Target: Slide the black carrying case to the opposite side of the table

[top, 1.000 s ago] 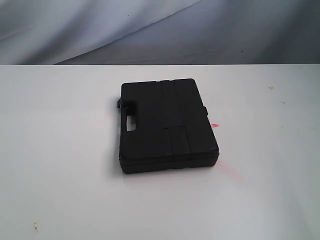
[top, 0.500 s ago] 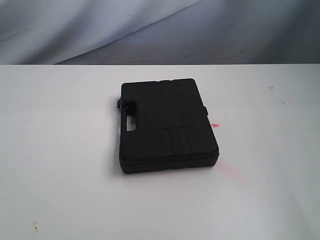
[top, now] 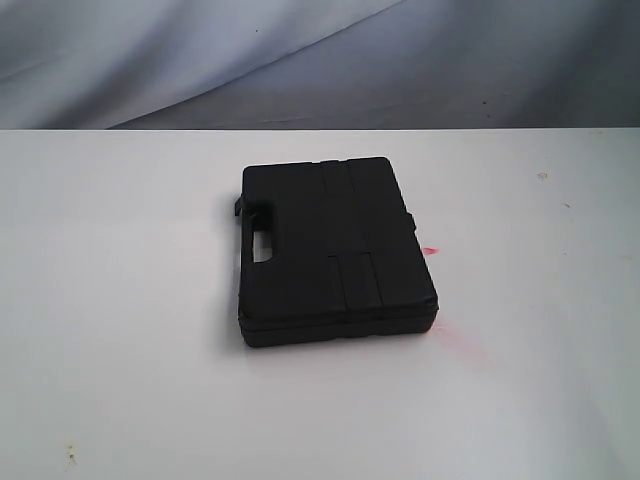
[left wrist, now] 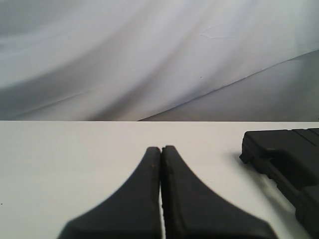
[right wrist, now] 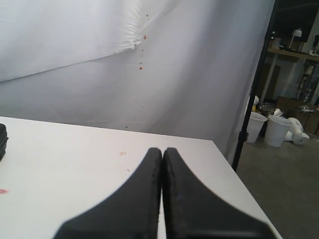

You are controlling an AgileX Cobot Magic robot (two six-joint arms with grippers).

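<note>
The black case [top: 335, 250] lies flat near the middle of the white table [top: 120, 300], its cut-out handle on its left edge. Neither arm shows in the exterior view. In the left wrist view my left gripper [left wrist: 161, 148] is shut with nothing in it, well above the table, and the case [left wrist: 286, 164] lies some way off to its side. My right gripper [right wrist: 162, 149] is shut and empty too, above the table [right wrist: 60, 164]; only a sliver of the case [right wrist: 2, 139] shows at the frame's edge.
A grey-white cloth backdrop [top: 300, 60] hangs behind the table's far edge. A red smear [top: 430, 250] marks the tabletop right of the case. In the right wrist view the table's side edge [right wrist: 234, 174] drops to a floor with a black stand pole [right wrist: 254, 94] and white buckets [right wrist: 274, 129].
</note>
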